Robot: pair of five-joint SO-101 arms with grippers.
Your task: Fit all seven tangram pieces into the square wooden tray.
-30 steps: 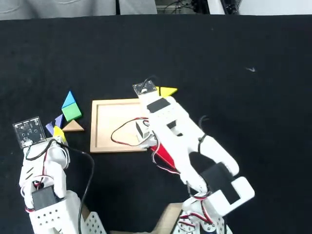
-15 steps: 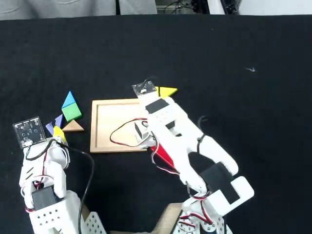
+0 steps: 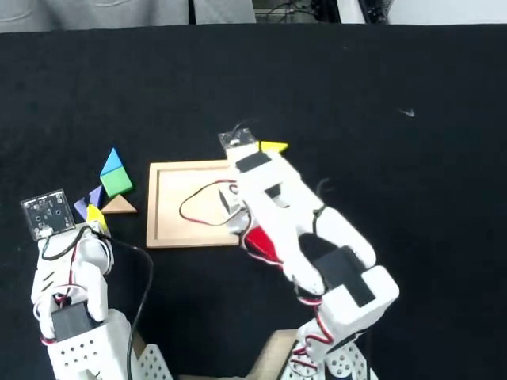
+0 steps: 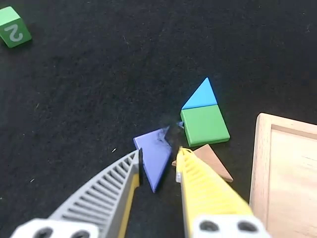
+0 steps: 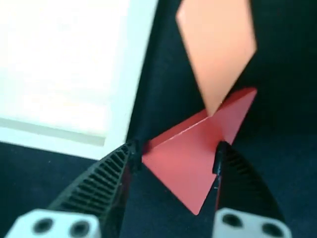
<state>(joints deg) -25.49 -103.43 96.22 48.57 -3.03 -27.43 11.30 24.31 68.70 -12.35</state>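
Tangram pieces, high view: six show, all on the black bench outside the tray.
Cluster by the left fingers: purple triangle at the tips; tan triangle, green square and blue triangle just beyond them, blue apex pointing away.
Right arm: reaches across the tray's right-hand rim. The red triangle lies beneath it and the yellow triangle sits past its wrist.
Cable: loops over the tray floor.

Left wrist view, fingers: spread apart, one tip each side of the purple triangle. Judged lined up to pinch it across its width.
Purple triangle, axis: long axis runs along the fingers, with a sharp corner pointing back toward the wrist.
Beyond the tips: green square with the blue triangle touching its far edge. The tan triangle is beside the yellow finger, and the tray rim is outboard of that.
Green cube: well apart, far off.

Right wrist view, right fingers: spread wide, bracketing the red triangle. One tip is at its edge and a thin dark gap shows at the other, so judged not yet clamped.
Red triangle, axis: one corner points back between the fingers. Its long axis runs out past the tips, slanting away from the tray.
Orange parallelogram: beyond the tips, its near corner meeting the red triangle's edge and its long axis running alongside the tray rim.
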